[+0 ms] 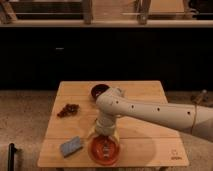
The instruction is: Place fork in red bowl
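My gripper (103, 141) is right over the red bowl (104, 150) near the table's (145, 145) front edge; honestly can't tell its state.

The red bowl (104, 150) is a wide, shallow, bright orange-red round dish resting upright near the front edge of the surface (150, 145), at about 6 o'clock from its centre. The tool (104, 141) hangs well above the bowl's middle. A small pale grey-silver fork (105, 147) shows inside the bowl, near its middle; its exact pose is unclear.
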`<state>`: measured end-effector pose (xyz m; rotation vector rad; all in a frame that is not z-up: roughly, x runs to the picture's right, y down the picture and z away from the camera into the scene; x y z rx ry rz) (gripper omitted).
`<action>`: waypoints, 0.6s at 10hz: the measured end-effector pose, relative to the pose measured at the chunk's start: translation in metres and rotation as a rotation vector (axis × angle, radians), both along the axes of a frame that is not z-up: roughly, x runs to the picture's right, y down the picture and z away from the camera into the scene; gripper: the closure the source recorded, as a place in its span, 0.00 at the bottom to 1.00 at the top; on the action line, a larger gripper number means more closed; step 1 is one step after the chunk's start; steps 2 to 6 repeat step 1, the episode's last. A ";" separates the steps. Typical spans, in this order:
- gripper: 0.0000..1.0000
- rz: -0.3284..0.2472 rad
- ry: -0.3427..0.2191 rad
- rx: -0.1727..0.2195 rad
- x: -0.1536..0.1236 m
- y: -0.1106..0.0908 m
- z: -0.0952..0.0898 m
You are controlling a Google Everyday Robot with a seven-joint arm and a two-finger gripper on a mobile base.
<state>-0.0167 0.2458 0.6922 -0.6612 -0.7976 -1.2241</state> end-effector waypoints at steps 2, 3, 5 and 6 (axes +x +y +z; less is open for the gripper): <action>0.20 -0.001 -0.002 0.003 0.000 -0.002 -0.001; 0.20 -0.001 -0.002 0.003 0.000 -0.002 -0.001; 0.20 -0.001 -0.002 0.003 0.000 -0.002 -0.001; 0.20 -0.001 -0.002 0.003 0.000 -0.002 -0.001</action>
